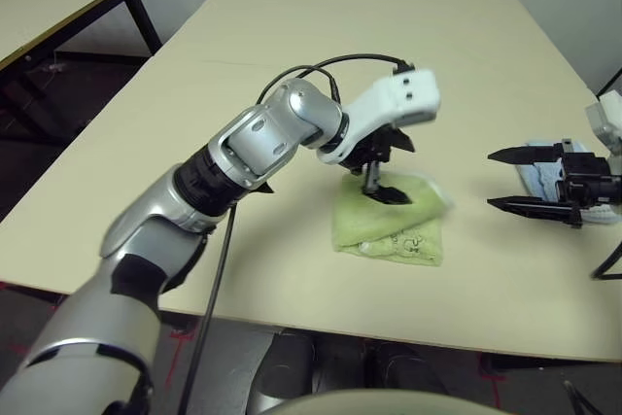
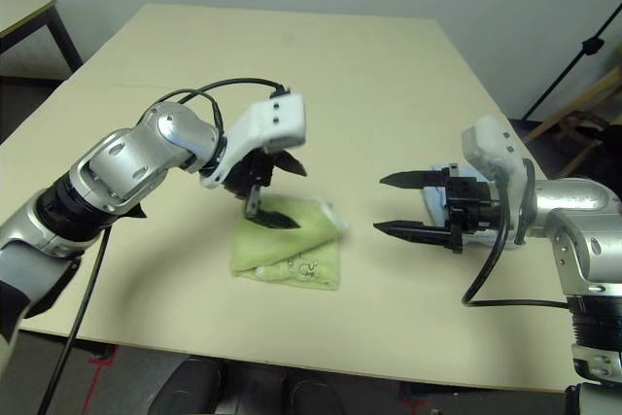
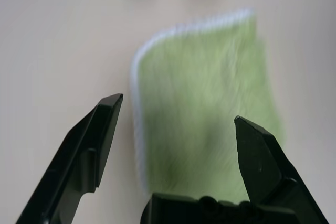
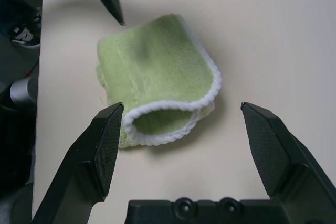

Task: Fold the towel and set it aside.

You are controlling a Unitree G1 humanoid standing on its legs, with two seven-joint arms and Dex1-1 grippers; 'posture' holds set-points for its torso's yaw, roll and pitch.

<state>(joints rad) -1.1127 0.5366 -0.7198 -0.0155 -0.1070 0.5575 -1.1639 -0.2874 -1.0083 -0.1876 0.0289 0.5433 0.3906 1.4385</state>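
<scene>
Towel (image 2: 289, 245) lies folded into a compact bundle near the table's (image 2: 369, 94) front edge, left gripper (image 2: 270, 199) poised just above it with fingers spread and empty, right gripper (image 2: 413, 205) well apart, likewise wide and empty; folding looks unfinished, setting aside pending.

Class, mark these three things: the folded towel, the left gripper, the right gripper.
towel (image 4: 157, 72), right wrist view, top fold.
left gripper (image 3: 176, 121), left wrist view, between fingertips.
right gripper (image 2: 382, 203), right eye view, between fingertips.
</scene>
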